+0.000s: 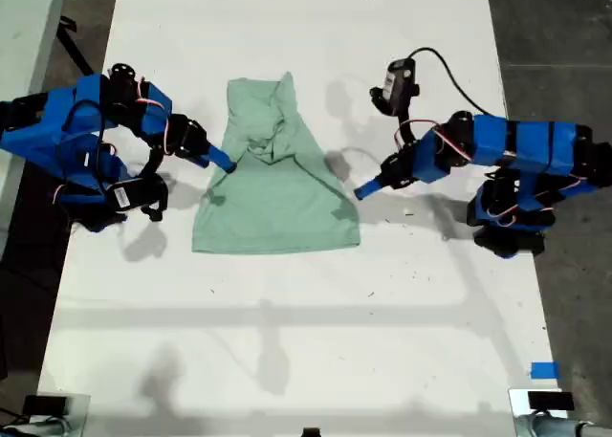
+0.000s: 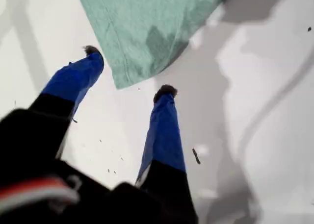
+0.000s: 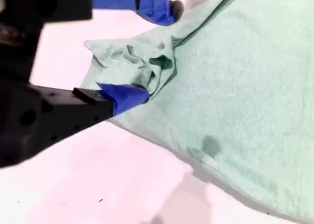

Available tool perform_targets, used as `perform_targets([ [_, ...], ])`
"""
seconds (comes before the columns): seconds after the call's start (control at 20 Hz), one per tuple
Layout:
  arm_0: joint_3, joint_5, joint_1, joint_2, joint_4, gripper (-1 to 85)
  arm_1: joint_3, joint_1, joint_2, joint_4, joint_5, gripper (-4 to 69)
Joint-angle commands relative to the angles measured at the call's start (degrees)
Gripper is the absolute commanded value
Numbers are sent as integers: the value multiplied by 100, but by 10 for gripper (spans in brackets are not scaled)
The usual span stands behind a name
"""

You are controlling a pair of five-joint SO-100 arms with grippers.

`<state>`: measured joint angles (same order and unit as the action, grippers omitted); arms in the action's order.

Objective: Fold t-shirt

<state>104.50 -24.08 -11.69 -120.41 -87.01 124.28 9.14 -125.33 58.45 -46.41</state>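
The pale mint-green t-shirt lies on the white table, narrow and rumpled at its far end and wider toward the near hem. My second gripper is at the shirt's edge on the exterior view's left. It is open, its blue fingers straddling a bunched fold of the t-shirt. On the exterior view's right, my first gripper hovers just off the shirt's edge. It is open with nothing between its fingers, and a corner of the t-shirt lies just ahead.
A small black camera unit with a cable rides on the arm at the exterior view's right. Blue tape marks the table's near corner on that side. Dark floor borders both long sides of the table.
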Motion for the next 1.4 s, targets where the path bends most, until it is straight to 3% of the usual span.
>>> perform_targets([
  [0.0, -26, 229, 281, -88, 264, 259, -70, -26, 527, -721, -246, 270],
  [0.3, -26, 308, 360, -35, 325, 255, -53, -44, 1793, -1784, -237, 277],
  [0.6, 0, 360, 378, -26, 316, 252, -308, 88, 3067, -2364, -193, 275],
  [0.9, 97, 378, 378, -62, 334, 250, -791, 123, 3524, -2057, -185, 84],
  [1.0, 97, 378, 378, -70, 334, 250, -1187, 97, 3858, -1652, -9, 13],
  [1.2, 114, 378, 404, -70, 343, 249, -1600, -167, 3920, -1151, 70, -10],
  [1.35, 123, 378, 422, -123, 299, 247, -2039, -360, 3472, -97, 404, -10],
])
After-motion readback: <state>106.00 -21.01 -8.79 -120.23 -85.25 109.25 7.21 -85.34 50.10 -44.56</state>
